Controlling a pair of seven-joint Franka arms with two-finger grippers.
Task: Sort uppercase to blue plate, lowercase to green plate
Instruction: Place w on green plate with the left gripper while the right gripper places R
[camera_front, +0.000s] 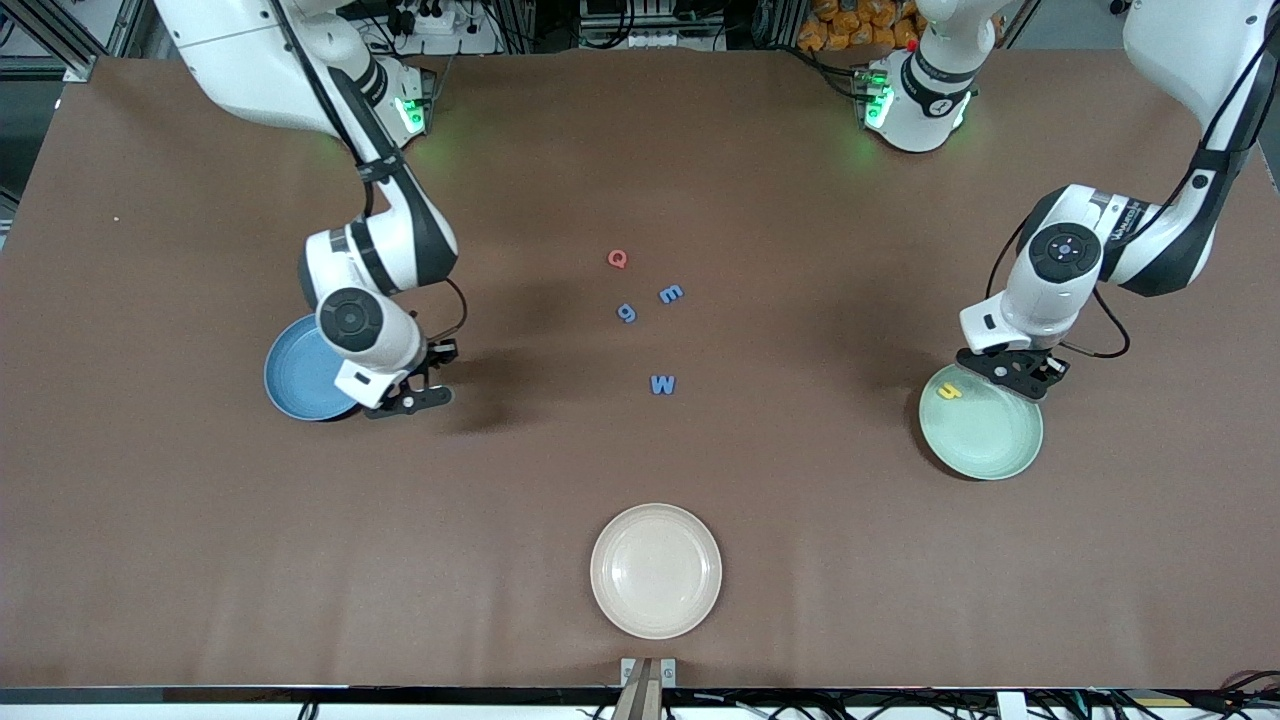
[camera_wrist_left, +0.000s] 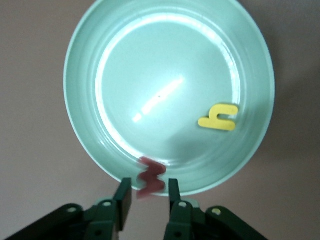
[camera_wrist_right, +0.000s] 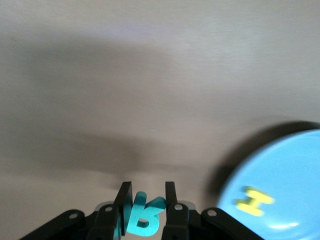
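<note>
Plates three, loose letters four; right claw clenched on teal R, left claw released around red w.

Four small foam letters, the red Q, blue m, blue g and blue W, cluster mid-table with bare brown tabletop all around, while the round beige plate sits nearer the front camera, well apart.

Both arms are bent down low. Right gripper sits mid-left of the front frame, fingers part open; left gripper at mid-right, fingers slightly apart, pointing down.
</note>
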